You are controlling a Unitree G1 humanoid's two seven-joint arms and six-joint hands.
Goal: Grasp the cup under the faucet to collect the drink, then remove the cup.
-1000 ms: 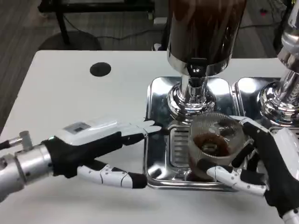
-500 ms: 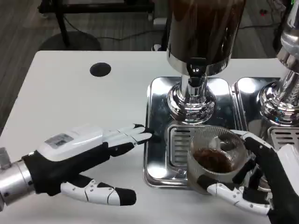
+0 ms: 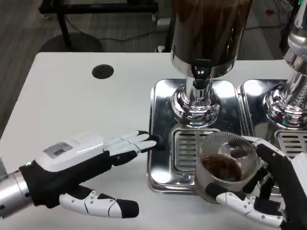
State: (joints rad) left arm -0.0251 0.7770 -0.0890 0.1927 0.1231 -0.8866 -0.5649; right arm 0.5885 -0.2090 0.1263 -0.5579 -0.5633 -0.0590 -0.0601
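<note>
Cup (image 3: 224, 165) of dark drink in right hand (image 3: 268, 191), fingers around it.

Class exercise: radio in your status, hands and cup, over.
Right hand grips the cup, drink inside. Cup over the drip tray front edge. Left hand open beside it.

The left hand (image 3: 84, 170) has a glossy white back bearing a small grey rectangular label, a black palm and wrist, and fingers in white segments ending in black tips. Behind it, the left forearm (image 3: 9, 201) is a brushed silver cylinder meeting the black wrist. The right hand (image 3: 268, 189) shows the same scheme: black body and palm, white shell at the edge, and fingers of white segments broken by black bands, with black tips.
</note>
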